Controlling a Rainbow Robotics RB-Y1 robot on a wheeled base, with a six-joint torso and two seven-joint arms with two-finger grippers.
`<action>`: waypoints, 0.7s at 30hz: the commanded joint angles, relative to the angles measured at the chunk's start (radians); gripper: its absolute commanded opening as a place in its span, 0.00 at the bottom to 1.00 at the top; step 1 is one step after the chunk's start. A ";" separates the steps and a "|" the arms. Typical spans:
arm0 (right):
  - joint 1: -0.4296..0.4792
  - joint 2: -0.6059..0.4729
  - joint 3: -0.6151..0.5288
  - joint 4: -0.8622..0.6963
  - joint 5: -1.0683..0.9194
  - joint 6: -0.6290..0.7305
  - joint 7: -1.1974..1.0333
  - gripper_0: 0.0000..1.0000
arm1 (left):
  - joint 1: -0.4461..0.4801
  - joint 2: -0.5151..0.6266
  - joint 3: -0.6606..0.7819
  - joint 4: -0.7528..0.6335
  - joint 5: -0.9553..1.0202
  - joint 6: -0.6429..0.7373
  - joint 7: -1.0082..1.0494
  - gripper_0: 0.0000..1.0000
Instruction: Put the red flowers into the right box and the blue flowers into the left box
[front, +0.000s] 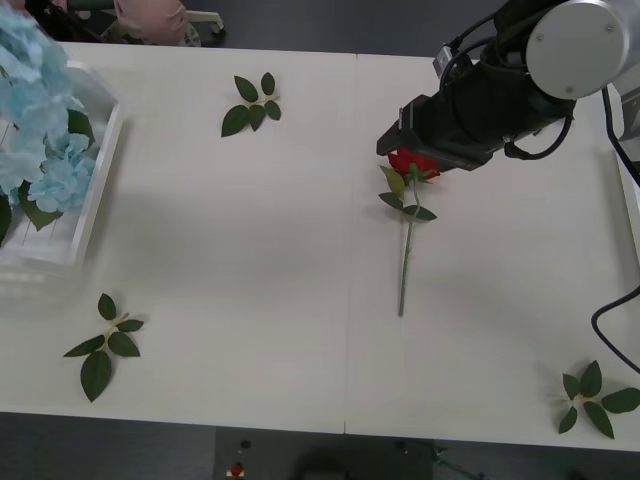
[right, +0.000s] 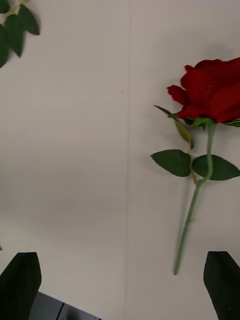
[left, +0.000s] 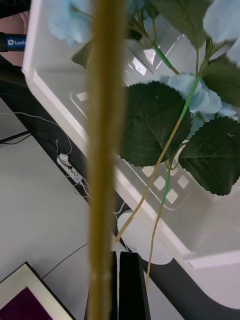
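Table: white, two tops butted at a seam running front to back.
Floor: dark grey beyond the far edge.
Left floor: pale, with a white power strip and loose cables.

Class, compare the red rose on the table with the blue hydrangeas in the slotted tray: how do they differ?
The red rose is a single deep red head; the blue hydrangeas are fluffy pale blue clusters. The rose lies on the bare table under the right gripper; the hydrangeas sit in the left box. The rose's leaves are small; the hydrangeas' are broad. Both have thin green stems.
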 joint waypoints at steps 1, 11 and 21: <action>-0.084 0.021 0.105 0.093 0.104 -0.001 -0.084 0.96 | 0.061 -0.040 -0.085 0.170 0.018 -0.205 0.040 0.00; -0.095 0.122 0.231 0.384 0.368 -0.170 -0.084 0.96 | 0.127 -0.031 -0.102 0.290 0.055 -0.360 0.083 1.00; -0.096 0.191 0.277 0.538 0.445 -0.262 -0.064 0.96 | 0.140 -0.032 -0.016 0.213 0.290 -0.437 0.080 1.00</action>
